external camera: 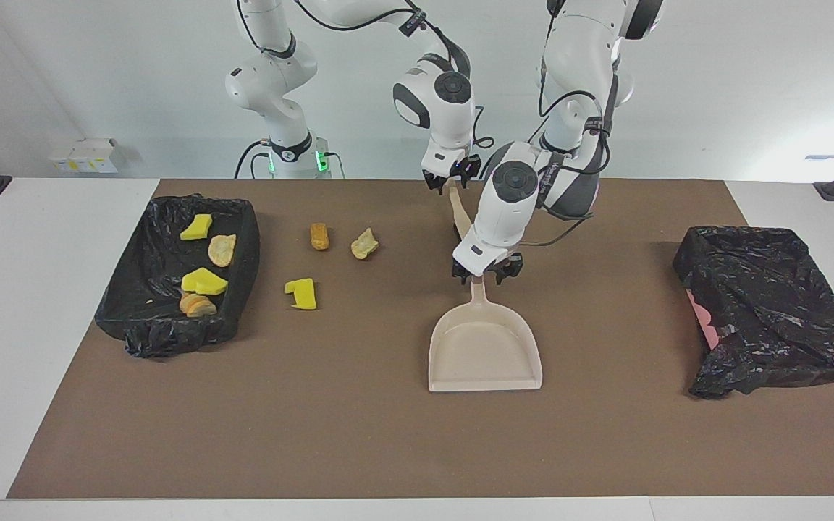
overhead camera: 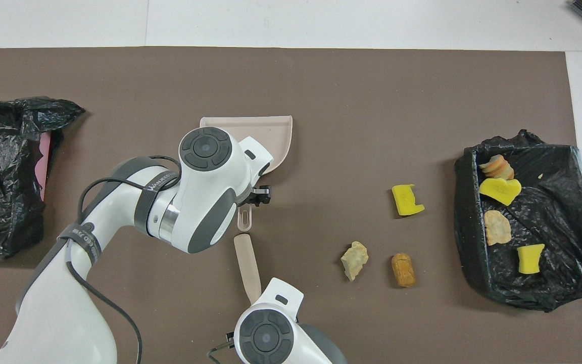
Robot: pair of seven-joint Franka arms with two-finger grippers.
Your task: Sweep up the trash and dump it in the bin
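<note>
On the brown surface (external camera: 359,434), the left claw (external camera: 487,273) is closing over the dustpan's handle; the right claw (external camera: 451,181) is closing over the brush (external camera: 458,211). Three trash pieces (external camera: 302,294) lie near the right arm's bin (external camera: 243,275), four inside it.

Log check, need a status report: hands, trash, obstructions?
Left hand open at dustpan handle. Right hand open at brush handle. Three trash pieces on mat, four in bin. Nothing blocking.
</note>
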